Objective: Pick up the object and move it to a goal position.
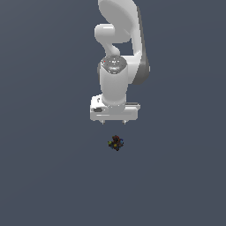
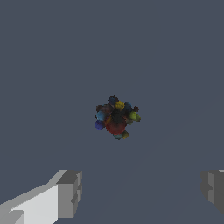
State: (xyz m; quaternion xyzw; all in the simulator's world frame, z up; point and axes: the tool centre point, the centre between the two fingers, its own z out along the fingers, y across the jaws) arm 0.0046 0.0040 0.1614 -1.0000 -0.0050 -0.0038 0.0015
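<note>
The object (image 1: 115, 143) is lying on the flat grey surface (image 1: 44, 176), a small dark irregular lump carrying red, blue, yellow and teal specks. The gripper (image 1: 113, 122) is hanging above the object with clear air between the two; nothing is touching the lump. In the wrist view the object (image 2: 116, 116) is sitting ahead of the gap between the fingers (image 2: 69, 192), which are standing wide apart and holding nothing. Bare surface is surrounding the object on every side, and no edge of that surface is showing in either view.
</note>
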